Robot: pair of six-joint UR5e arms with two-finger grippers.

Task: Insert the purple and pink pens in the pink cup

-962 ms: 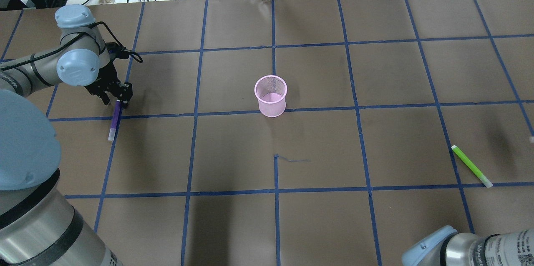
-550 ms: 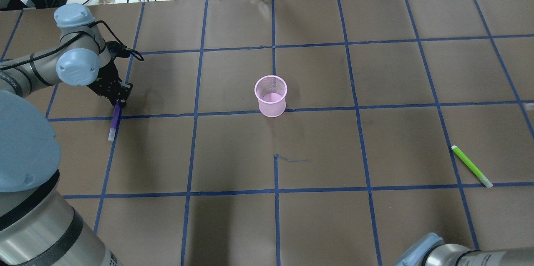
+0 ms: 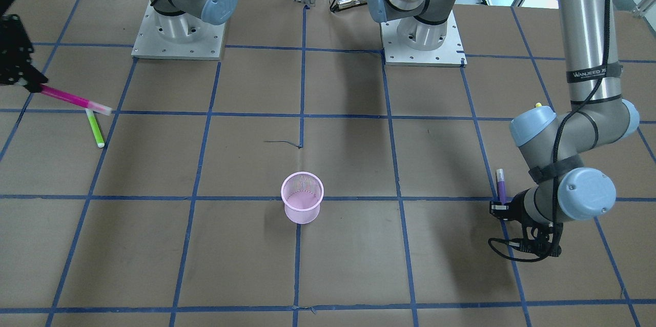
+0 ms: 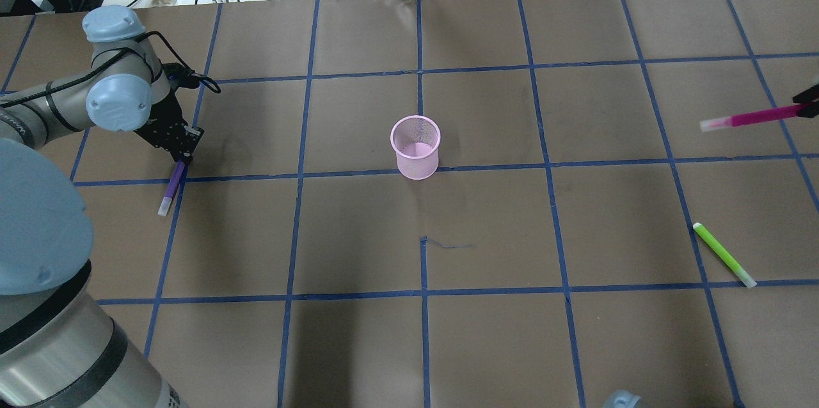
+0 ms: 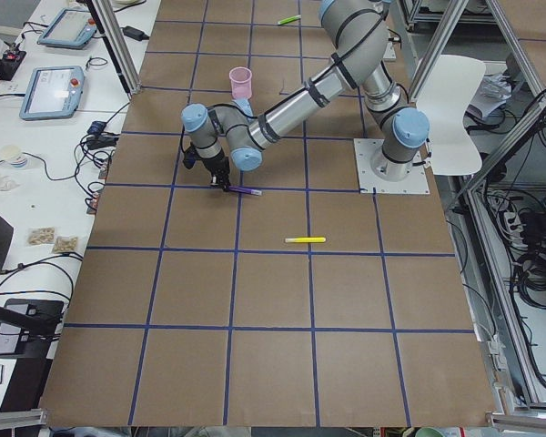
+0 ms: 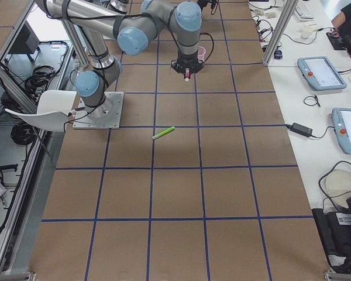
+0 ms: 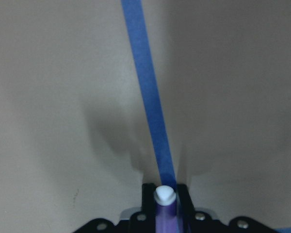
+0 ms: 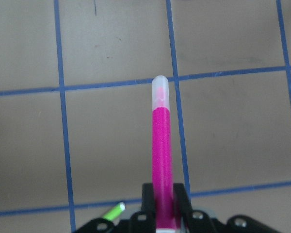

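Observation:
The pink mesh cup (image 4: 416, 147) stands upright at the table's middle, also in the front view (image 3: 302, 197). My left gripper (image 4: 182, 153) is shut on one end of the purple pen (image 4: 169, 188), low at the table far left of the cup. The left wrist view shows the pen's white cap (image 7: 165, 195) between the fingers. My right gripper (image 4: 803, 106) is at the right edge, shut on the pink pen (image 4: 748, 117). It holds the pen level above the table, tip toward the cup. The pink pen also shows in the right wrist view (image 8: 161, 155) and front view (image 3: 69, 97).
A green pen (image 4: 724, 254) lies on the table at the right, below and in front of the pink pen, also in the front view (image 3: 95, 127). A yellow pen (image 5: 305, 240) lies nearer the camera than my left arm in the left view. Cables line the far edge.
My left gripper has shut on the purple pen, whose free end swung slightly left. My right gripper has come in from the right edge carrying the pink pen.

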